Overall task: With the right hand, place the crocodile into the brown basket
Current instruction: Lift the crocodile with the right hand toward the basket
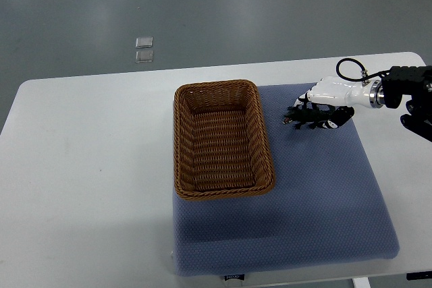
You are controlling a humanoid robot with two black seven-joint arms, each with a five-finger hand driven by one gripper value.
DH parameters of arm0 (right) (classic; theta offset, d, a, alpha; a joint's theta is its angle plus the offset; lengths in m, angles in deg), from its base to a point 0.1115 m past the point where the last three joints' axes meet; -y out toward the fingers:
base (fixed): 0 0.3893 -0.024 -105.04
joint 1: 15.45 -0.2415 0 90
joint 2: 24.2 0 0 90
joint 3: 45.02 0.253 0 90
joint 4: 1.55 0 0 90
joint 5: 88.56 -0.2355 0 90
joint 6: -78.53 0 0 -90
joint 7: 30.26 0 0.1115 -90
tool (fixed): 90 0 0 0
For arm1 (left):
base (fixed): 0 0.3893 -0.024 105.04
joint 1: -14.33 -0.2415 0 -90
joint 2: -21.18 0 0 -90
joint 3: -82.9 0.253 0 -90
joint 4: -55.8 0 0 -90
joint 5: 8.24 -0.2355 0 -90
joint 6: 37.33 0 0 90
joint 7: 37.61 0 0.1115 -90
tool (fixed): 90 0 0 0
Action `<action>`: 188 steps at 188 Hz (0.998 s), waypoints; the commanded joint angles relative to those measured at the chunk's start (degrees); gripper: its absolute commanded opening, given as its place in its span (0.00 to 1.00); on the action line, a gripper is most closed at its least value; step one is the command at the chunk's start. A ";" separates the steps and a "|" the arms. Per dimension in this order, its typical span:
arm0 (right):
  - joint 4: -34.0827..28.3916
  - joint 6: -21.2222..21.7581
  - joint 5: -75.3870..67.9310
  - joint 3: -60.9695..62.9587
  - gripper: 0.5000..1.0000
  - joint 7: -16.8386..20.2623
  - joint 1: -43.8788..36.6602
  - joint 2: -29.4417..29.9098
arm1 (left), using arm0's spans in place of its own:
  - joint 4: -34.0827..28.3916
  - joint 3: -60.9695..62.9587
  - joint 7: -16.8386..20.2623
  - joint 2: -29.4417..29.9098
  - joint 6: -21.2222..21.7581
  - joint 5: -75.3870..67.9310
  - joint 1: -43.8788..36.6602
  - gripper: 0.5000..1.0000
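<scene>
The crocodile [300,121] is not in the basket yet. It is dark green and sits at the far right part of the blue mat [304,220], just to the right of the basket. My right hand [329,98] is on top of it. My fingers [305,106] are bent down around its body, so I think I have hold of it. Its left end pokes out past my fingers toward the basket. I cannot tell if it is up off the mat or just lying on it.

So the grab looks done, or very close to done. The lift, the move to the left and the drop are all left to do.

My arm comes in from the right edge and lies almost flat, with my hand pointing left and the back of my hand up.

The basket [223,86] is brown and has nothing in it. It sits on the left part of the mat, and its long side runs from near to far. The mat lies on a white table [88,166]. I cannot see my left hand at all.
</scene>
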 commanded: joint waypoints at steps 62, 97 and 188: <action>-0.61 -0.28 -3.38 0.10 0.00 0.00 -3.76 -0.13 | 0.00 0.00 0.00 0.00 0.00 0.00 0.00 1.00; -1.49 -0.28 -3.91 0.10 0.00 0.00 -7.02 -0.04 | 0.00 0.00 0.00 0.00 0.00 0.00 0.00 1.00; -11.16 -0.02 -2.68 -0.78 0.00 0.00 -14.75 7.34 | 0.00 0.00 0.00 0.00 0.00 0.00 0.00 1.00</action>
